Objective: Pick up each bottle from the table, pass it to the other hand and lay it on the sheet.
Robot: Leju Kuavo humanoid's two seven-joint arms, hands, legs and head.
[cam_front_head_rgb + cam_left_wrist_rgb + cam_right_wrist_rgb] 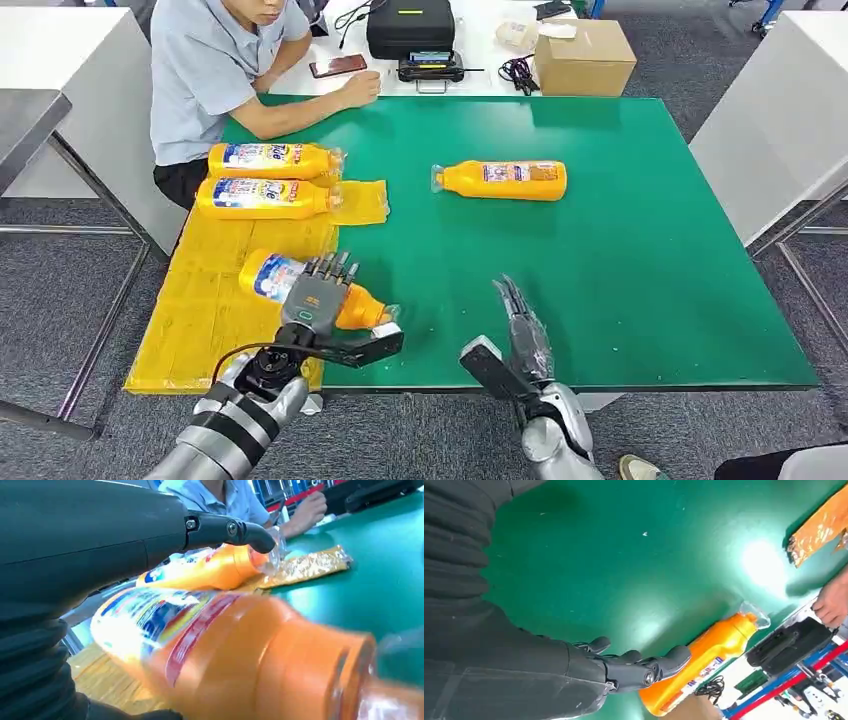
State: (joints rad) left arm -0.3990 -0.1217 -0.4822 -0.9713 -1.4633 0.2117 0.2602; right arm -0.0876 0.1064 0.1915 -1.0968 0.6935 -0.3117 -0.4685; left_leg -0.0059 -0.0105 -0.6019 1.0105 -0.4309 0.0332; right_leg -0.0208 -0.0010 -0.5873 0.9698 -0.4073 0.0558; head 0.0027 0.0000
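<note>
Left hand: the left hand [318, 295] lies over an orange bottle [300, 287] with its fingers straight, and it does not hold the bottle.
Bottle under the left hand: it lies on its side at the near end of the yellow sheet [200, 310], with its cap end over the green desk [640, 290]. In the left wrist view this bottle [235, 655] looks big and blurry.
Right hand: the right hand [522, 335] is low over the near edge of the desk. Its fingers are straight and apart, and it holds nothing. In the right wrist view the fingers [634, 667] are a little bent above the green top.
Two bottles on the sheet: one bottle [272, 160] and a second bottle [265, 197] lie side by side at the far end of the sheet, close together.
Bottle on the desk: a lone bottle [503, 180] lies on its side on the green top, well apart from both hands.
Person: a person [225, 70] in a light shirt sits at the far left corner, with one arm on the desk.
Far things: a brown box [585, 57] and a black case [410, 25] are on the white table behind.
</note>
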